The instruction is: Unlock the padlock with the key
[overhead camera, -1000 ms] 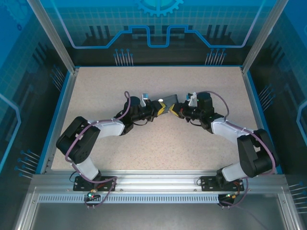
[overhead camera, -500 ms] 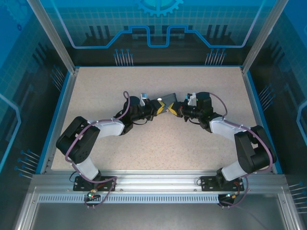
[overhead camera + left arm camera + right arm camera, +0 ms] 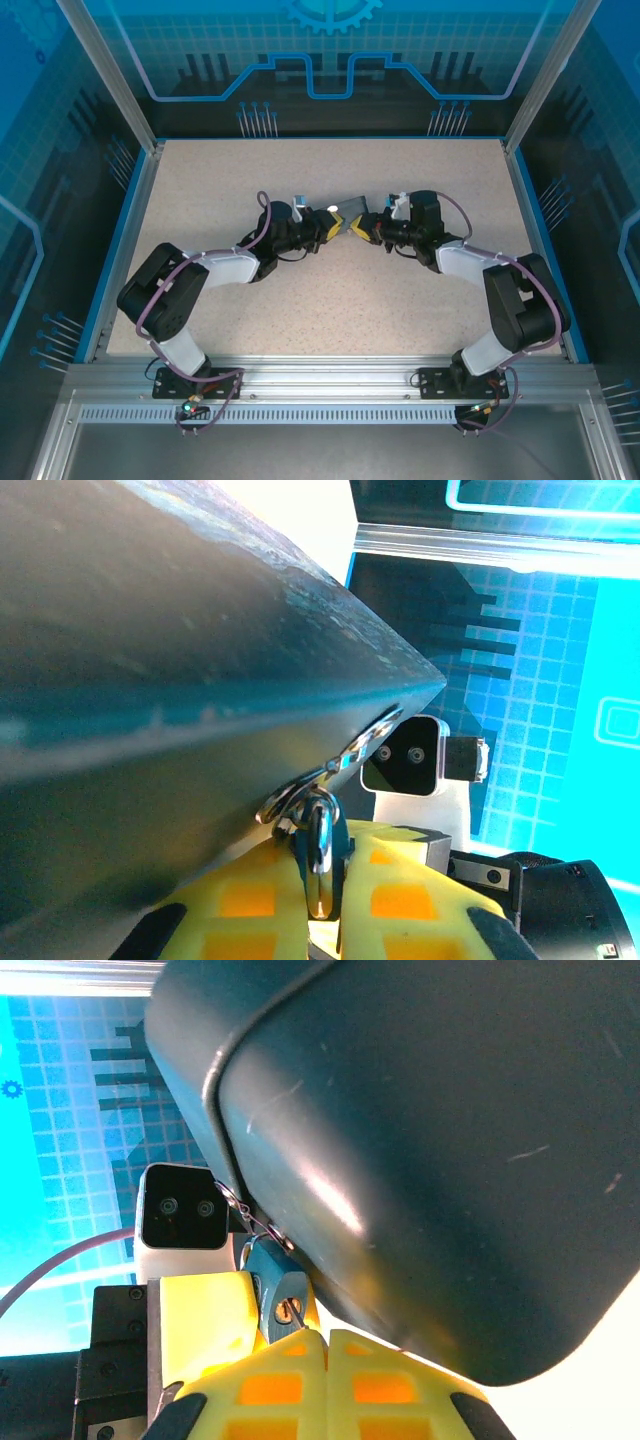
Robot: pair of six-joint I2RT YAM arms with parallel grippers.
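Left jaws pinch padlock | right jaws closed | tin box just beside

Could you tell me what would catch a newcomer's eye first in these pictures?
The two arms meet in the middle of the table, left gripper and right gripper nose to nose at a dark tin box. In the right wrist view, a blue padlock hangs at the tin's edge, its brassy keyhole against the right gripper's shut yellow tips.
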